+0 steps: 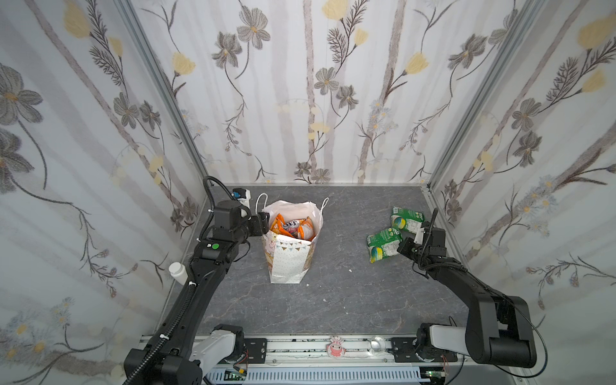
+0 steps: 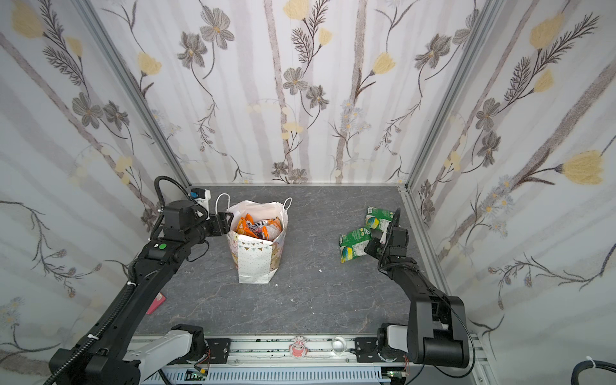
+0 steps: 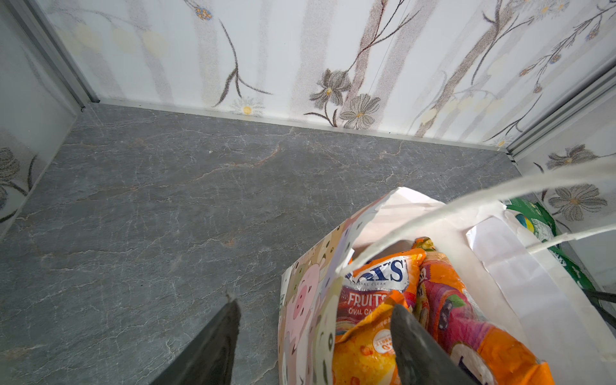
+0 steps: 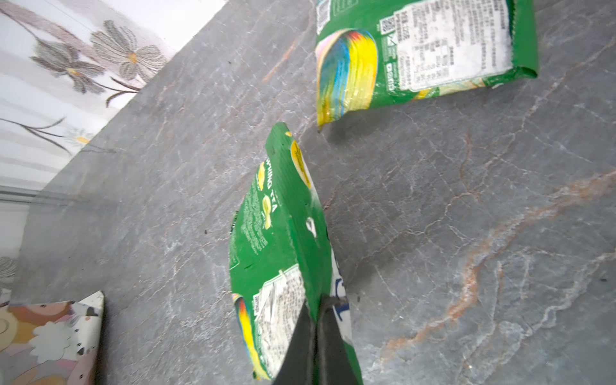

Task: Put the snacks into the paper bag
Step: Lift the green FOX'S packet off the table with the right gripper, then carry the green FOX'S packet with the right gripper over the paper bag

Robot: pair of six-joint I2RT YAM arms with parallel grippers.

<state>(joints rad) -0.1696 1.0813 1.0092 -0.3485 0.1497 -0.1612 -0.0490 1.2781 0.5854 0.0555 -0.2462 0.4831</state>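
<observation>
Paper bag (image 1: 289, 256) stands upright, left of table centre, mouth open. It is well filled. The snacks inside (image 1: 293, 227), orange packets and a FOX'S candy bag (image 3: 376, 283), reach close to the rim. Cord handles (image 1: 261, 203) stand up in loops above the rim.

Left gripper (image 1: 265, 222) sits at the bag's left rim. In the wrist view its fingers (image 3: 416, 346) are moderately apart and straddle the side wall, one inside over the snacks, one outside over the table (image 1: 333, 293). The paper is not pinched as far as I can see. Likely purpose: brace the wall and hold the mouth spread for the next drop.

Two green packets lie outside the bag, well apart from it, near the right wall. Right gripper (image 1: 401, 248) is closed tight on the edge of the nearer green packet (image 1: 383, 245), which tilts edge-up from the pinch. Cannot tell whether its far corner touches the surface. An edge grip suits a flat pouch lying on a hard surface.

Farther green packet (image 1: 407, 220) lies flat, printed back up, just beside the held one, untouched.

Judgement: pick made, carry to the bag next. Risks are the glossy film slipping from the grip and little room left in the bag.
</observation>
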